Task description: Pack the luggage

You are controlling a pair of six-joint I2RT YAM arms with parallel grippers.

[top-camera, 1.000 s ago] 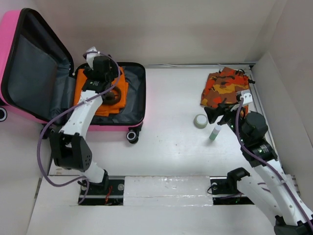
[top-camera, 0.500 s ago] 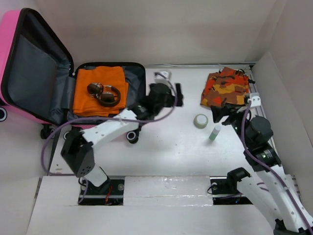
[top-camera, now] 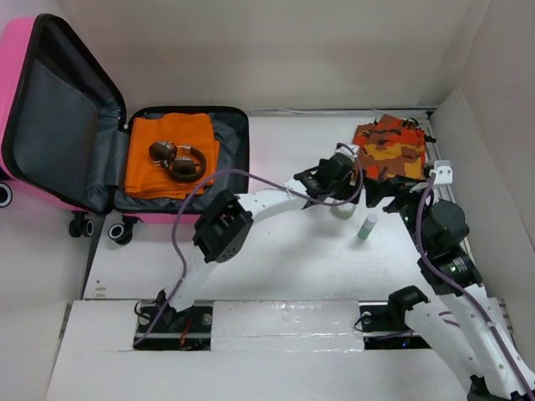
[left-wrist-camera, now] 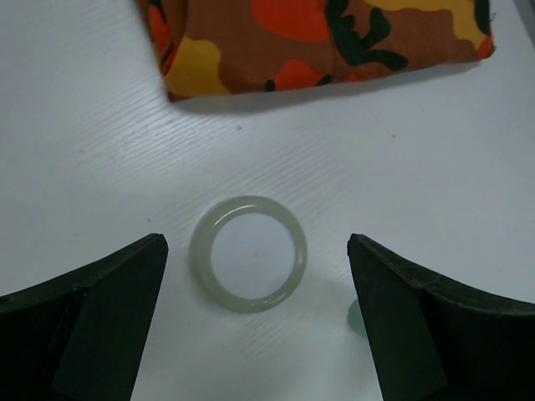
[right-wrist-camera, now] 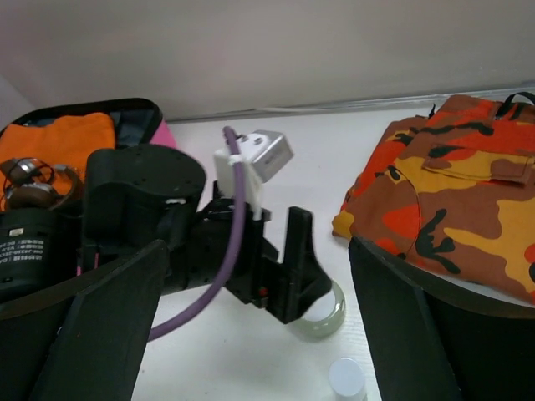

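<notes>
We judge this to be a robotics laboratory test cell. A bare white table (top-camera: 284, 251) is boxed in by plain white panels (top-camera: 292, 58) at the back and sides. The left arm (top-camera: 267, 203) and right arm (top-camera: 456, 267) are bolted at its near edge, trailing exposed purple cables (top-camera: 178, 251). The pink luggage (top-camera: 12, 75) and a camouflage garment (top-camera: 389, 154) sit on the table.
</notes>
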